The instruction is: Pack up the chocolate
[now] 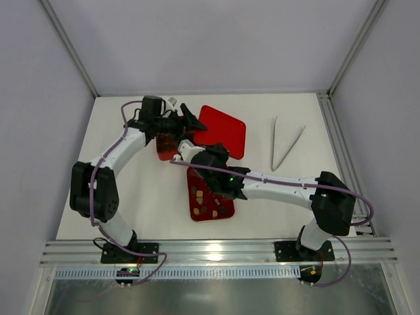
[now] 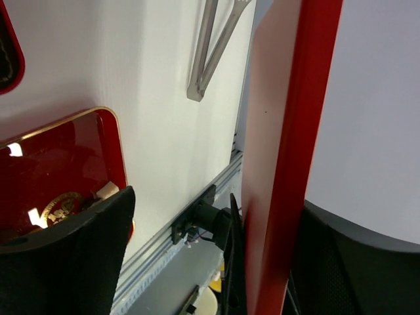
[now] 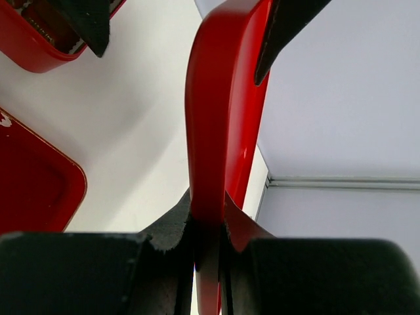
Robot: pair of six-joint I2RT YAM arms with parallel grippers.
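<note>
Several tiny brown and cream chocolates lie in a red tray at the table's middle, under my right arm. My right gripper is shut on the edge of the flat red lid and holds it off the table. My left gripper is open. Its fingers straddle the lid's far corner, with the lid lying against one finger. A second red box sits below the left gripper; I cannot tell what is in it.
Metal tongs lie on the white table to the right of the lid. A glossy red piece with a gold rim shows beside the left finger. Grey walls close the back and sides; a metal rail runs along the near edge.
</note>
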